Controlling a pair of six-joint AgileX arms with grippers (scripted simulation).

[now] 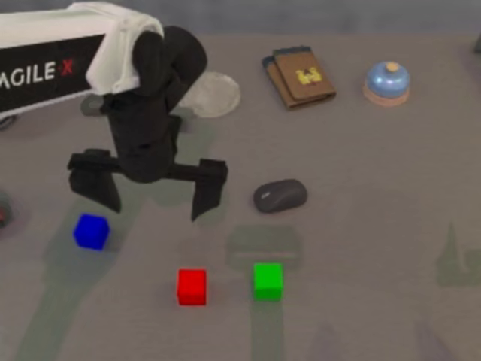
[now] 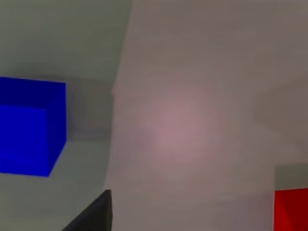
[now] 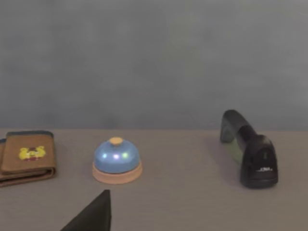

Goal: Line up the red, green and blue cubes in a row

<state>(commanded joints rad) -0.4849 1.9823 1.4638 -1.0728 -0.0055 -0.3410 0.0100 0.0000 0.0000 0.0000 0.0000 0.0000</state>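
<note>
- Toward the counter's [image 1: 391, 226] left, the bright blue cube [image 1: 91, 231] sits alone, farther back than the other two and well apart from them.
- Above and just right of it hangs the left gripper [image 1: 146, 184], its black jaws spread wide and holding nothing.
- Near the front centre, the bright red cube [image 1: 192, 286] and the bright green cube [image 1: 267, 280] rest close together, roughly level and apart, already forming part of a row.
- Beyond them lies a dark grey computer mouse [image 1: 280, 195]; a brown wallet [image 1: 299, 77] and a blue call bell [image 1: 387, 82] stand at the far side.
- Judging by this, two cubes are placed; the blue one remains to be brought into line.
- At the right, the right arm is out of the top view, so I cannot tell how its jaws stand.
</note>
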